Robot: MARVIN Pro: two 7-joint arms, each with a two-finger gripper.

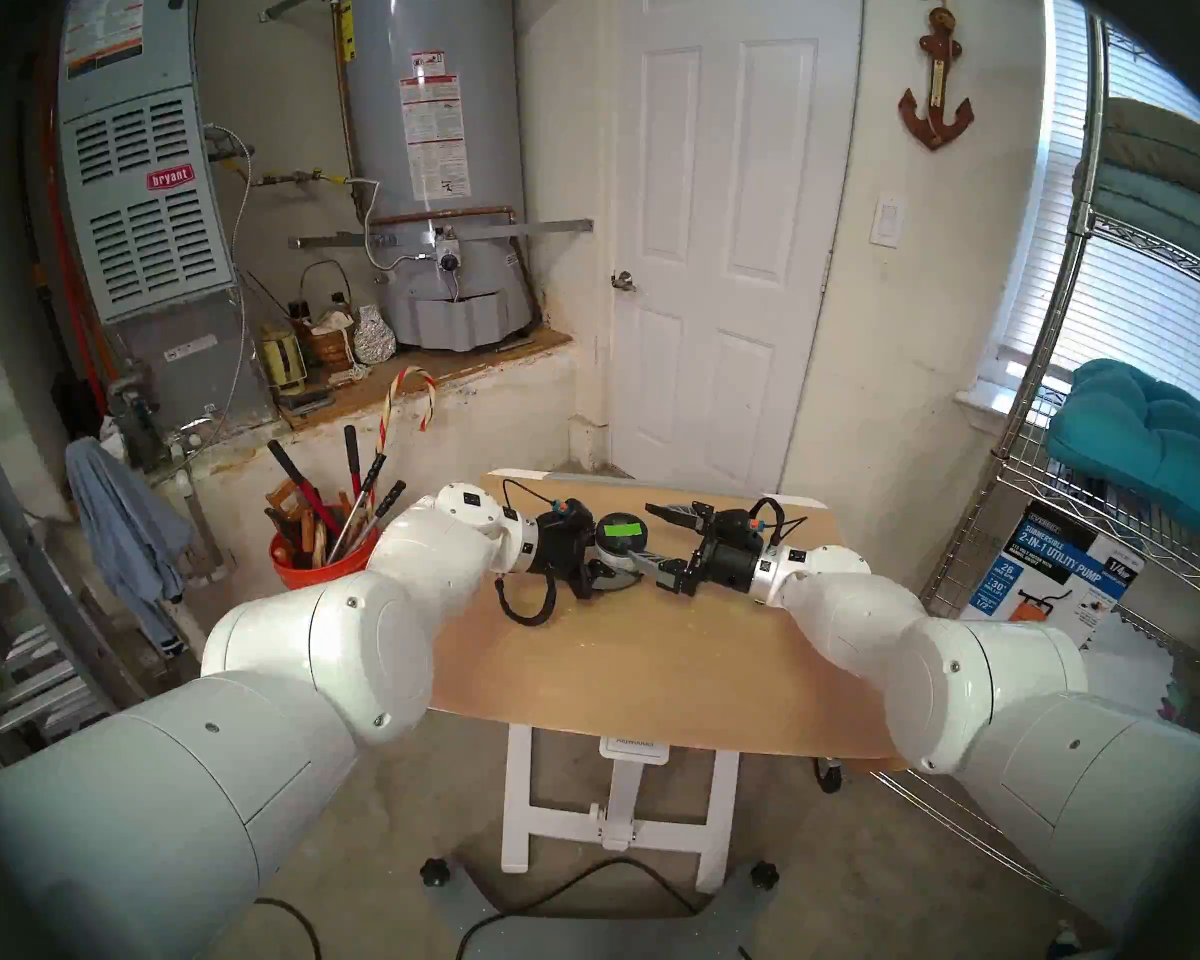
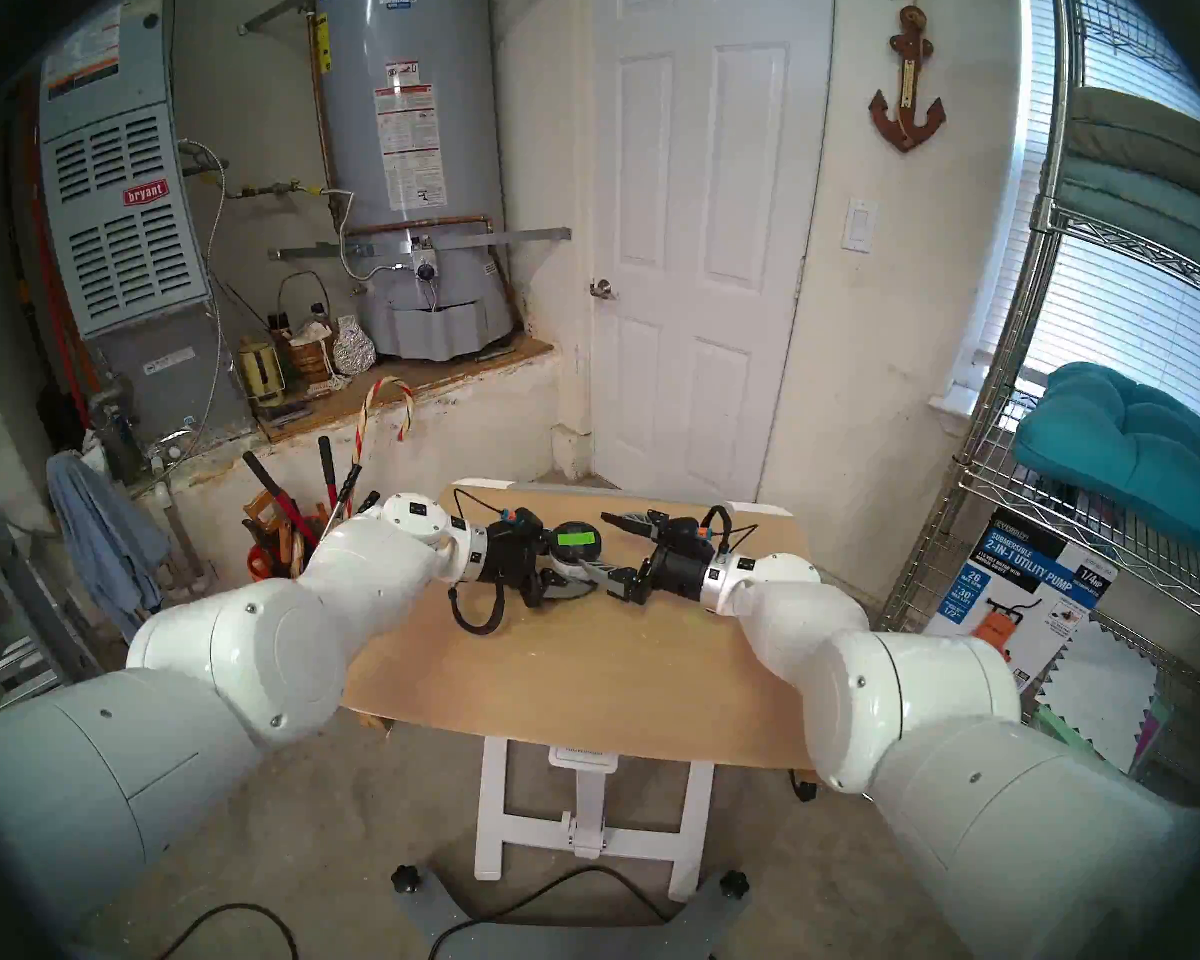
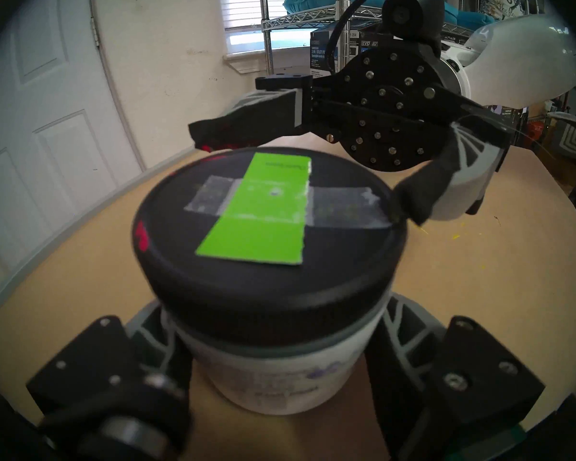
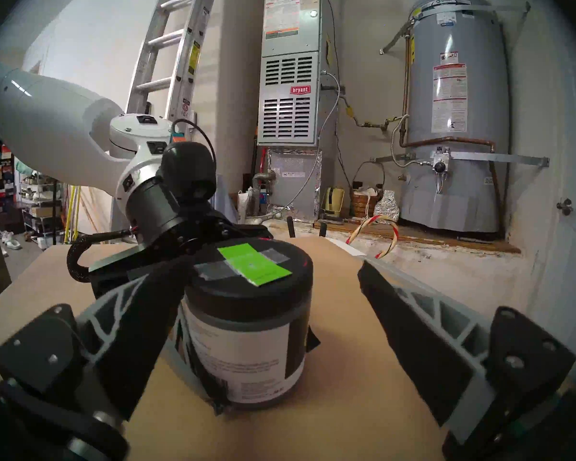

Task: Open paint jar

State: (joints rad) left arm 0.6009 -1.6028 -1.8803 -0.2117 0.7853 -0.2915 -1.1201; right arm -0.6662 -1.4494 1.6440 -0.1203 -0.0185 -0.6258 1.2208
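The paint jar (image 1: 618, 546) stands upright on the tan table (image 1: 652, 668), towards its far side. It has a white-grey printed label (image 4: 240, 350) and a black lid (image 3: 266, 270) with a taped green strip (image 3: 263, 217). My left gripper (image 3: 273, 354) is shut on the jar's body below the lid, one finger on each side. My right gripper (image 4: 266, 274) is open at lid height and straddles the lid. Its near finger (image 3: 446, 187) touches the lid's rim. Its far finger (image 4: 413, 317) stands apart from the lid. The lid sits flat on the jar.
An orange bucket of tools (image 1: 306, 557) stands on the floor left of the table. A wire shelf (image 1: 1068, 453) and a pump box (image 1: 1054, 577) are on the right. A ladder (image 4: 167, 51) leans behind my left arm. The left gripper's cable (image 1: 528, 591) loops onto the table.
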